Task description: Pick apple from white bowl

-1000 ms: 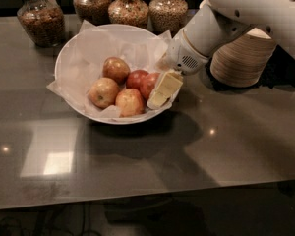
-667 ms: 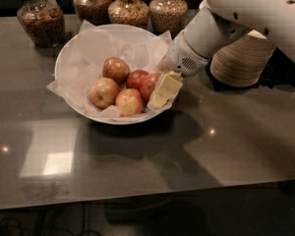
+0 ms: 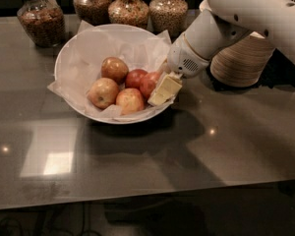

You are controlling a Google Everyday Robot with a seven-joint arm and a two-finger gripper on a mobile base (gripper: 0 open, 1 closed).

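Observation:
The white bowl (image 3: 69, 58), wide and lined with crumpled white paper, stands at the centre left of the dark table. It holds several apples. The deep-red apple (image 3: 147, 85) lies at the bowl's right side, partly hidden by my gripper. A smaller red apple (image 3: 135, 76) lies just left of it. Yellow-orange apples lie at the back (image 3: 114, 69), at the left (image 3: 103, 92) and at the front (image 3: 130, 101). My gripper (image 3: 158, 93) reaches down into the bowl from the right, over the rim, and sits against the deep-red apple's right side.
Stacked tan paper bowls (image 3: 241, 60) stand right of the arm. Several glass jars of grains and nuts (image 3: 39, 18) line the table's back edge. My white arm (image 3: 246, 9) crosses in from the upper right. The table's front edge (image 3: 137, 198) runs along the bottom.

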